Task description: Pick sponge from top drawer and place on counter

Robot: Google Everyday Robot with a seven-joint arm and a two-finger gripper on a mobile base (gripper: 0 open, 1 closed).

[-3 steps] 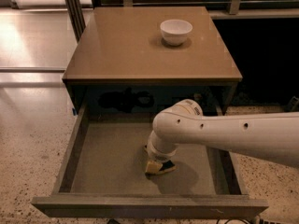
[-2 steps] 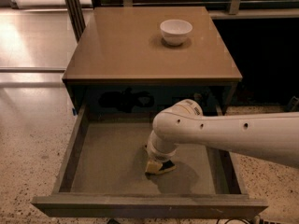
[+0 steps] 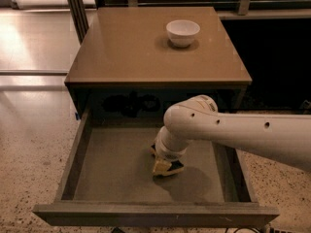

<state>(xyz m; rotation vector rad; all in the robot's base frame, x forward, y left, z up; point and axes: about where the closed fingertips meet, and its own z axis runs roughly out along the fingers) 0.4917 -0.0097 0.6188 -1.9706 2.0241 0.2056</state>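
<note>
The top drawer (image 3: 97, 174) is pulled wide open below the counter (image 3: 131, 47). The sponge (image 3: 164, 167) is just above the drawer floor near its middle. My white arm reaches in from the right and bends down into the drawer. My gripper (image 3: 165, 160) is closed on the sponge, mostly hidden under the wrist, and is lifting it.
A white bowl (image 3: 182, 32) stands at the back right of the counter. The drawer's low side walls and front panel (image 3: 155, 215) ring the gripper. Speckled floor lies left and right; a dark metal post (image 3: 77, 6) stands behind the counter's left.
</note>
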